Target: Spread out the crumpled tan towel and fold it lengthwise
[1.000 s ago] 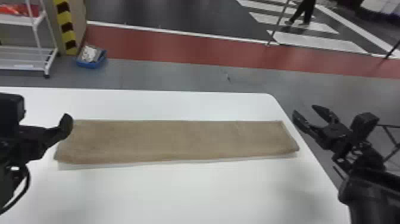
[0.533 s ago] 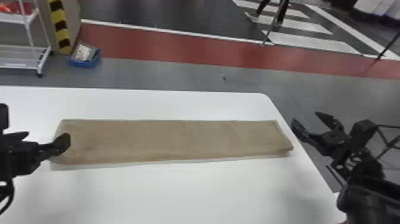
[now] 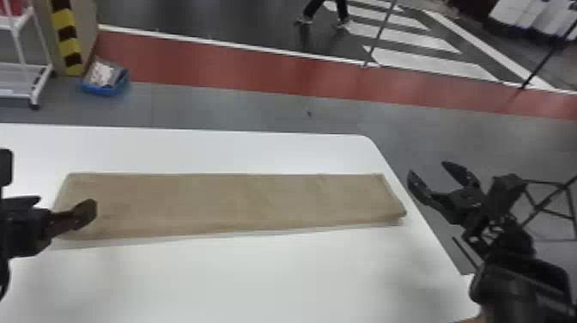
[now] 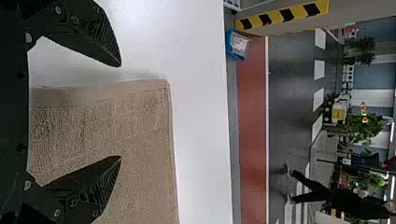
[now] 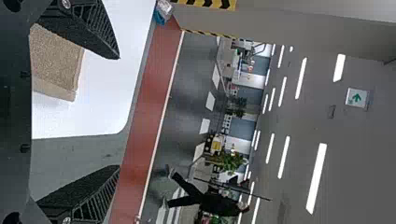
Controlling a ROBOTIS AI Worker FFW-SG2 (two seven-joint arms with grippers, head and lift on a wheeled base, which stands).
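The tan towel [image 3: 232, 204] lies flat on the white table as a long narrow strip running left to right, its surface mostly smooth. Over its left end is my left gripper [image 3: 64, 208], open and holding nothing. The left wrist view shows that left gripper [image 4: 119, 112] with its fingers wide apart above the table and the end of the towel [image 4: 135, 135]. Beyond the table's right edge, my right gripper [image 3: 429, 176] hangs open and clear of the cloth. In the right wrist view the right gripper [image 5: 119, 112] stands wide apart, with the towel's right end [image 5: 56, 60] farther off.
The white table [image 3: 257, 275] has bare surface in front of and behind the towel. On the floor past its far edge are a blue bin [image 3: 105, 81] and a white wheeled rack [image 3: 25, 68]. A dark stand [image 3: 554, 202] is on the right beyond the table.
The left gripper has shifted a little relative to the towel's left end, with its arm lower and farther left. The head view has shifted slightly. The towel keeps its shape, and both grippers stay open.
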